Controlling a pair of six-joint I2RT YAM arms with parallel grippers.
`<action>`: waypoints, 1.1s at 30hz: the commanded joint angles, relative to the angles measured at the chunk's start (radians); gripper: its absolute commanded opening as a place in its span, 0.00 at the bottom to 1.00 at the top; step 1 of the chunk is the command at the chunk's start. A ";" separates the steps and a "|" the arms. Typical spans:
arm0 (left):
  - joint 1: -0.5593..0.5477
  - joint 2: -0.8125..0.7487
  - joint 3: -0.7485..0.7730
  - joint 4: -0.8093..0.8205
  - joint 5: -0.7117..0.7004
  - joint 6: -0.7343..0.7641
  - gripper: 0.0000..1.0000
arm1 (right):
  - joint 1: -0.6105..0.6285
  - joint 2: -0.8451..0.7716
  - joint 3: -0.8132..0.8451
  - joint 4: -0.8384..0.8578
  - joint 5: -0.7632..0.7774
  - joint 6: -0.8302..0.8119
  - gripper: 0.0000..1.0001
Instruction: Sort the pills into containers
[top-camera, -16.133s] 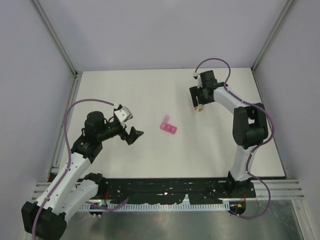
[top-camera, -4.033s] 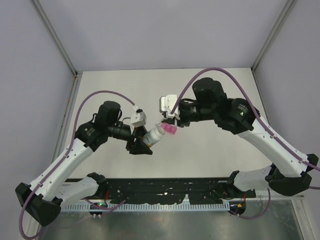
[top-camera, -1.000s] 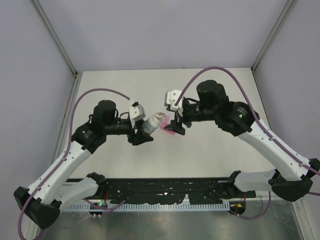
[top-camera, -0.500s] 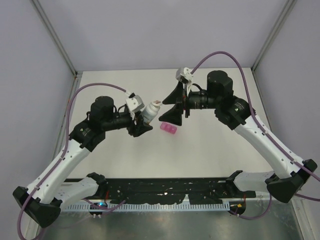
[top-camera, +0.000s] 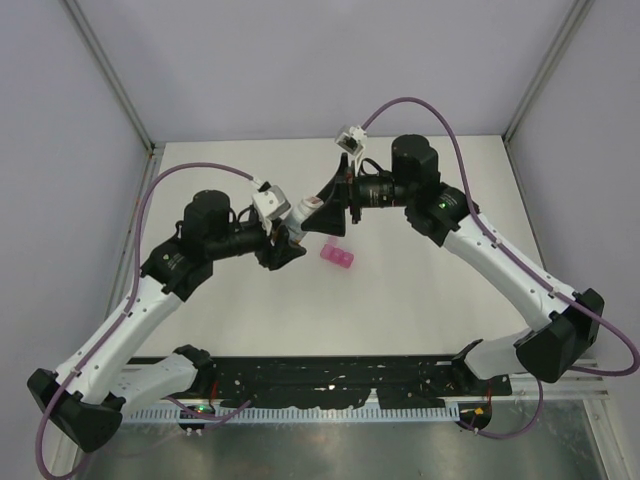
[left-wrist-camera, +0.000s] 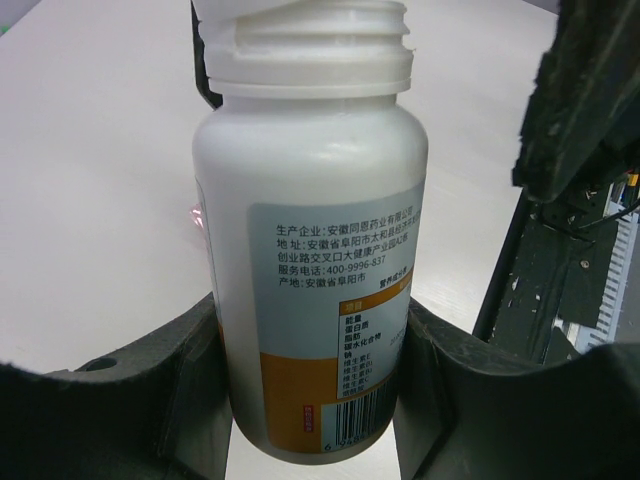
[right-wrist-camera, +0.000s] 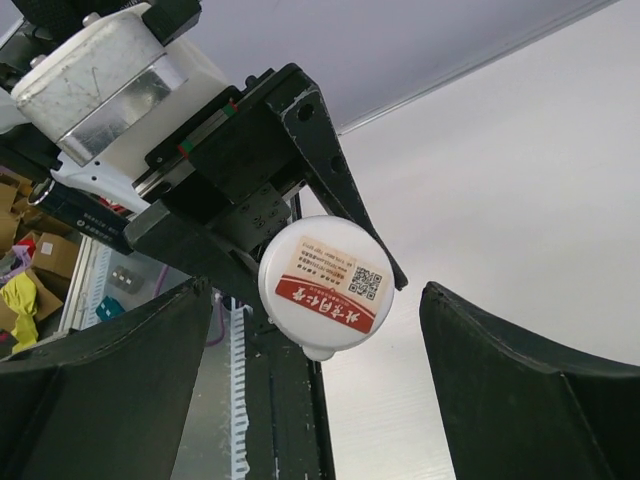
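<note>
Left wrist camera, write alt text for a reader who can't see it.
A white plastic pill bottle with an orange-banded label fills the centre, clamped low on its body between the left arm's black fingers, above a pale table. A black finger of the right arm shows at upper right.

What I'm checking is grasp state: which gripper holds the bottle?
The left gripper: it is shut on the body of the bottle. The right gripper is open, spread wide near the bottle's end, gripping nothing.

Robotics lab, enclosed test cell | white tabletop (top-camera: 430, 300) boxed in by plain grey panels (top-camera: 320, 70) and aluminium posts (top-camera: 112, 80) | cabled arms (top-camera: 500, 268) bolted to a black base plate (top-camera: 340, 372)
</note>
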 joint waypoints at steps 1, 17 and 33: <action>-0.009 -0.003 0.044 0.065 -0.002 -0.015 0.00 | -0.004 0.013 0.013 0.069 -0.008 0.040 0.88; -0.025 0.018 0.053 0.067 -0.044 -0.004 0.00 | 0.005 0.042 -0.005 0.087 -0.019 0.066 0.75; -0.026 0.017 0.041 0.063 -0.039 0.002 0.00 | 0.022 0.071 -0.002 0.078 -0.024 0.057 0.49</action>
